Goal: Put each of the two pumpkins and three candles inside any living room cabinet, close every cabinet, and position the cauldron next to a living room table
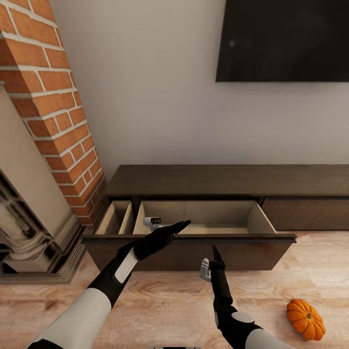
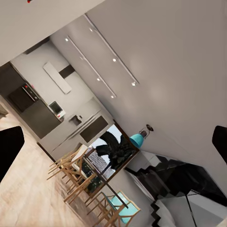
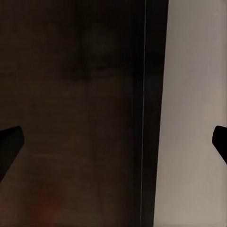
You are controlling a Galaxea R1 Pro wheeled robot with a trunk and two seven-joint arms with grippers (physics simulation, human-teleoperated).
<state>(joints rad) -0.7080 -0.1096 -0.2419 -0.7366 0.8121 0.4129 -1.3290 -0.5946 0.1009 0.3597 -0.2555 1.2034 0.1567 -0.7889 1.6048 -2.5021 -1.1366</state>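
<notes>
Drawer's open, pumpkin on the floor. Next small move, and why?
Probably swing the right pincer down toward the pumpkin. It lies on the floor by the right arm, ungrasped; that pincer looks open and empty, and the cabinet drawer has room.

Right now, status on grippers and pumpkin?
Both grippers open, empty: left gripper over open drawer, right gripper before its front. Pumpkin on floor, right. Nothing blocking.
</notes>
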